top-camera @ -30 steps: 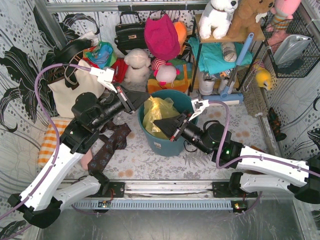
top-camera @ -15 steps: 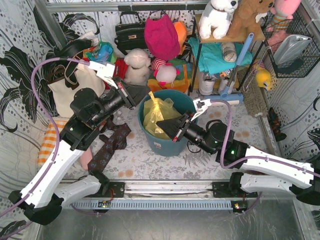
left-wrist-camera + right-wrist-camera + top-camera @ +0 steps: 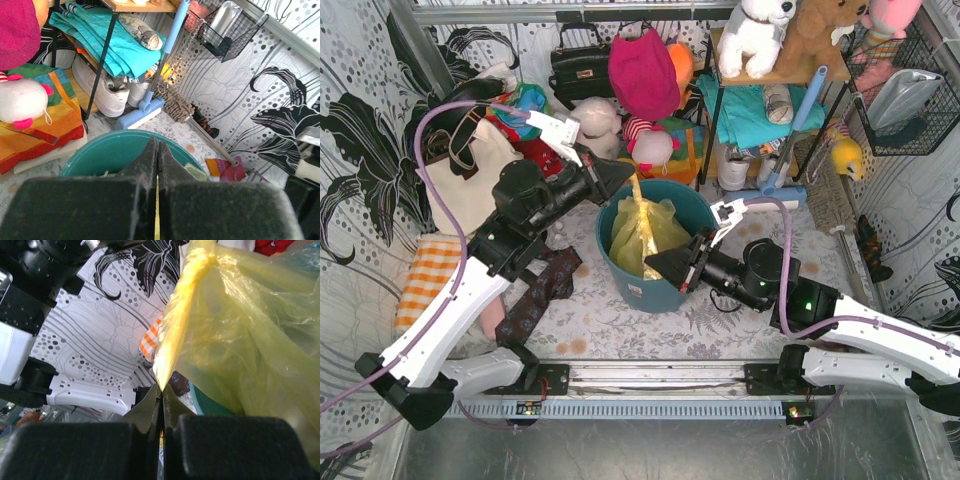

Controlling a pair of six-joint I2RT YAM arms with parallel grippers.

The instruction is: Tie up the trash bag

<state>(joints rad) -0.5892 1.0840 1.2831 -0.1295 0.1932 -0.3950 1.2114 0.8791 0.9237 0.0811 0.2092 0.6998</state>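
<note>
Top external view: both arms are pulling the trash bag (image 3: 645, 232) apart over the teal bucket (image 3: 695, 205).
Compared with a second ago, the left gripper (image 3: 628, 177) is moving farther back and drawing a twisted yellow strand taut, while the right gripper (image 3: 650, 262) is backing off near and right with another flap. Left wrist view: its fingers are pressing together on a yellow sliver. Right wrist view: its fingers are pinching a stretched bag corner. The bag's body is sitting in the bucket, and the two tails look ready for crossing.
</note>
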